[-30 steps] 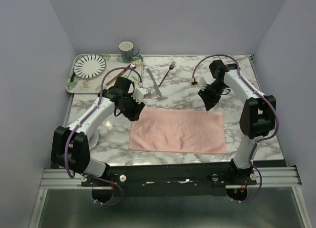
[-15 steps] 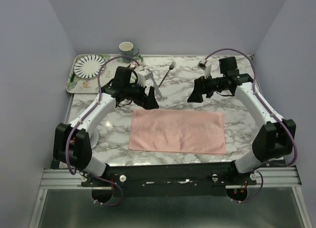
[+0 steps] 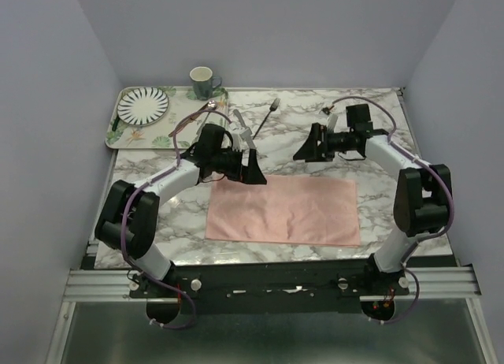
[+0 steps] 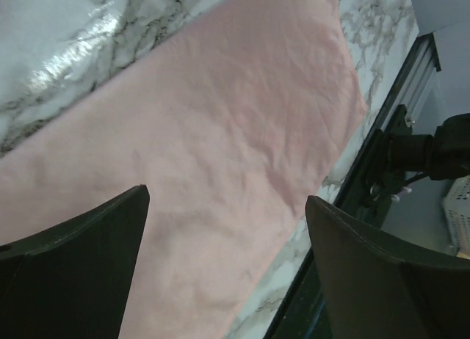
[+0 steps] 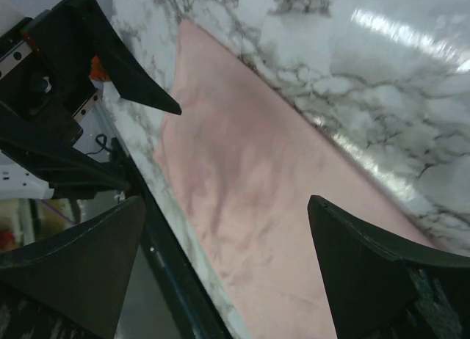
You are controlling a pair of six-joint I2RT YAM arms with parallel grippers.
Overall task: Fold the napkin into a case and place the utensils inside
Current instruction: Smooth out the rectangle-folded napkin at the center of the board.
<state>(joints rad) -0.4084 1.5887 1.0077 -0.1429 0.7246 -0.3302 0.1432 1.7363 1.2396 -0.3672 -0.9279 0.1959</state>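
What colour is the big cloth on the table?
The napkin is plain salmon pink, clearest in the top external view.

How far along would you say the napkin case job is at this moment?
Done: the napkin lies flat as a wide rectangle, apparently folded once. In hand: nothing; the left hand and right hand hover open by its far edge, gripping no cloth. Left: folding it down to a narrow case, then slipping in the cutlery; the fork lies on the marble table beyond the napkin.
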